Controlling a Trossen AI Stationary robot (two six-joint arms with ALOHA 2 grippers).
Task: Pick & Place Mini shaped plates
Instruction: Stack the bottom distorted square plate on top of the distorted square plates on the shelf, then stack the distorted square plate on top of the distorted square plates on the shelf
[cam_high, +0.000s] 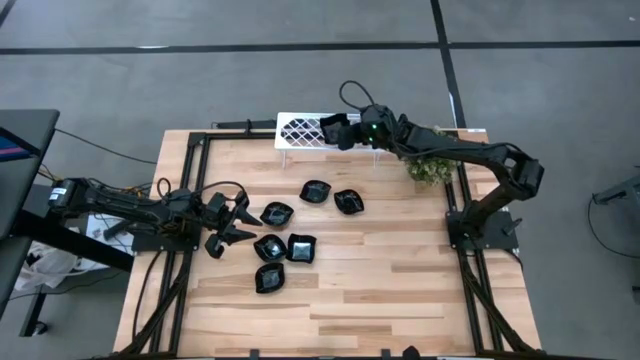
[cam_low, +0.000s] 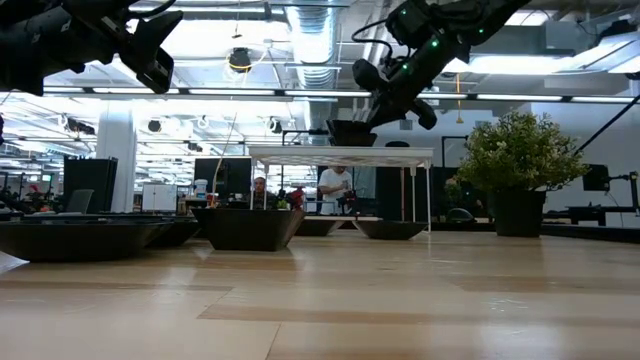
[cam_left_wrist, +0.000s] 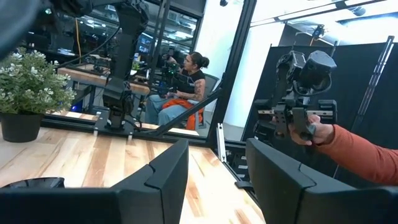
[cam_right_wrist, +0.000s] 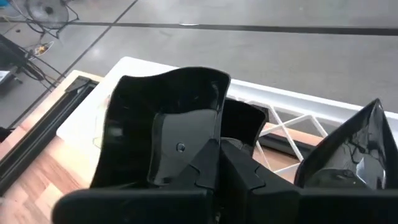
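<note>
**Right pincer holds a dish over the white tray**

The right arm reaches from its base at the right edge of the pale wooden desk across to the upper centre of the overhead frame, elbow bent near the small green bushy plant. Its right pincer hangs above the white lattice-patterned rectangular tray – the fingers are clamped shut on a held glossy black dish, gripped by its rim and tilted up on edge in the wrist view. A second black dish shows at the lower right of that view, beside the tray's lattice. In the level view the pincer and its dish sit just above the tray's flat top, in the upper middle of the frame.

The left arm stretches in low from the left side of the overhead frame, nearly horizontal, with the left pincer partly open and holding nothing, just left of the cluster of dishes.

Six loose mini shaped plates lie on the desk around the middle of the overhead frame – two near the centre, four lower and to the left, closest to the left pincer.

A seated person shows beyond the desk in the left wrist view.
</note>
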